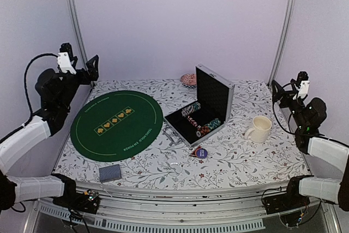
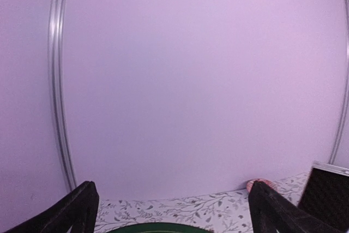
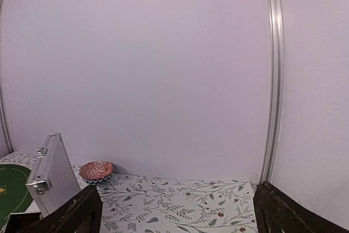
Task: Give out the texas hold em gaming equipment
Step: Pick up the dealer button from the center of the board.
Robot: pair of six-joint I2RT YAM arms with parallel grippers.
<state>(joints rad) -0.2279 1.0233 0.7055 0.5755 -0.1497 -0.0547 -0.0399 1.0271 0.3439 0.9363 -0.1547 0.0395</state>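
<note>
On the desk (image 1: 245, 156) front: card deck (image 1: 109, 173) | poker chips (image 1: 200, 119) in open case (image 1: 210, 94) | left fingers (image 2: 76, 214) and right fingers (image 3: 82, 214) spread, empty | chips light, slippery: probably pinch by rims.

Open silver case (image 1: 175, 117) with upright lid (image 1: 212, 96) walling the middle, cream mug (image 1: 259, 129) near it at 3 o'clock, patterned bowl (image 1: 188, 79) at 12 o'clock, flat green felt mat (image 1: 116, 124) passable at 9 o'clock, card deck (image 1: 109, 173) at 7 o'clock, bare floral tablecloth (image 1: 256, 156) at 4 o'clock.
</note>
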